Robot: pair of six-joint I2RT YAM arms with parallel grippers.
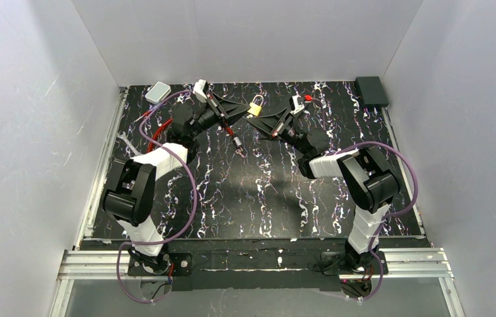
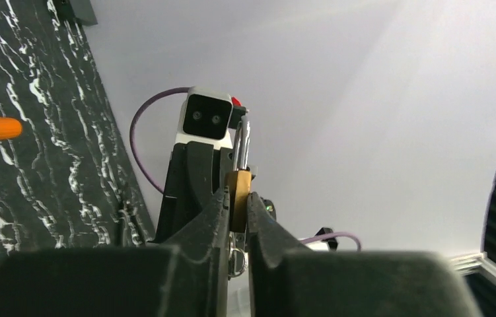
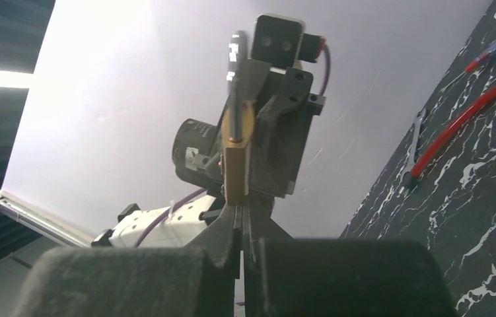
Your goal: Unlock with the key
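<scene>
Left fingers (image 2: pixel 207 223) clamp padlock (image 2: pixel 238 198); right fingers (image 3: pixel 224 232) perhaps pinch key (image 2: pixel 236 256).

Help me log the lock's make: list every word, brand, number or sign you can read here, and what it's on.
None can be read.
Brass padlock: any stamp is too small from above, and both wrist views see it edge-on.
Key bunch: blurred, nothing legible.
Grey box and black box: no marking visible.
</scene>
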